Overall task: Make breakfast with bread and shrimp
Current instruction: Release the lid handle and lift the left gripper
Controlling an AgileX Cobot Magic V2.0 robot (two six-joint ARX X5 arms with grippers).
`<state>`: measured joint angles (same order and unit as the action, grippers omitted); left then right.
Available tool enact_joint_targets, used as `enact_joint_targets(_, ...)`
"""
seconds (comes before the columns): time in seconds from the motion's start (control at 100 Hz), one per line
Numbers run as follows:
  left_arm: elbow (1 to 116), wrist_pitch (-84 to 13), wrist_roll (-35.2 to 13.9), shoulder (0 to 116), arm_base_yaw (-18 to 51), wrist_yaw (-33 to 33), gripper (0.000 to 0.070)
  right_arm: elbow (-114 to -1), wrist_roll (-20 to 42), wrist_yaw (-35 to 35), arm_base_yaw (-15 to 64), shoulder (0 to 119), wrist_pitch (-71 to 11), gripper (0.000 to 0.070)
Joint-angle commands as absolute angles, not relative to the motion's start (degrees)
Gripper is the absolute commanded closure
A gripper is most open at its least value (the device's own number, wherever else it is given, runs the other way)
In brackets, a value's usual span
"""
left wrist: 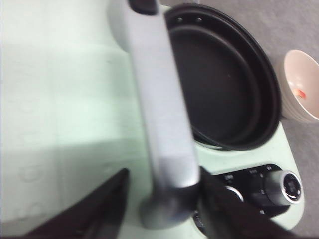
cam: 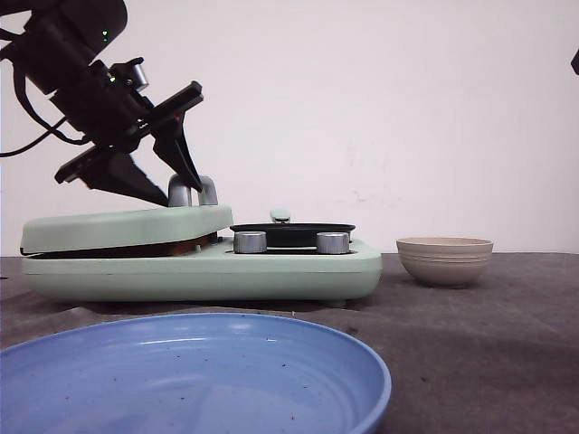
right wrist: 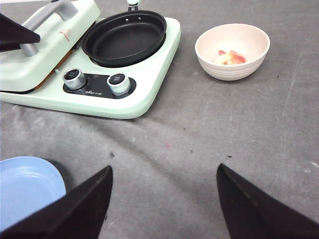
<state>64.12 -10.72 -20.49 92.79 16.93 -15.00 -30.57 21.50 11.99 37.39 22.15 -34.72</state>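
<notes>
Left gripper (cam: 181, 194) hangs spread directly over the press lid's grey handle (left wrist: 164, 124), which runs lengthwise between its fingers. Right gripper (right wrist: 164, 199), spread and empty, faces the shrimp (right wrist: 230, 57) in the bowl (right wrist: 232, 72), upper right. No bread showing.
</notes>
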Motion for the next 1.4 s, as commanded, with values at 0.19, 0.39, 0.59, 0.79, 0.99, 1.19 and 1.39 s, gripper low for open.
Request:
enact_joint_targets(0.19, 64.58, -13.37, -21.21, 94.08, 16.78, -17.37, 0.0234, -30.74, 21.89, 12.05, 37.74, 22.37, -34.41, 0.0297)
enact_joint_targets(0.39, 65.36, -13.39, -19.97, 91.00, 16.73, -17.61, 0.0217, -30.74, 21.93, 12.03, 37.74, 22.33, -34.41, 0.0297)
enact_joint_targets(0.59, 66.06, -13.30, -15.97, 84.86, 15.35, -17.39, 0.0221, -30.74, 21.89, 12.03, 37.74, 22.33, -34.35, 0.0297)
enact_joint_targets(0.79, 66.06, -11.99, -12.84, 77.14, 13.32, -16.80, 0.0225, -30.76, 22.09, 11.31, 37.74, 22.33, -34.37, 0.0297)
enact_joint_targets(0.99, 66.06, -12.99, -7.94, 70.13, 12.27, -16.71, 0.0225, -30.85, 22.52, 10.31, 37.74, 22.35, -34.04, 0.0297)
enact_joint_targets(1.19, 66.02, -15.77, -6.22, 64.36, 12.16, -16.73, 0.0231, -31.66, 22.55, 10.31, 37.74, 22.46, -31.68, 0.0297)
enact_joint_targets(1.39, 62.48, -16.08, -4.73, 59.40, 12.16, -16.95, 0.0232, -35.57, 22.22, 10.33, 37.67, 25.89, -31.77, 0.0297)
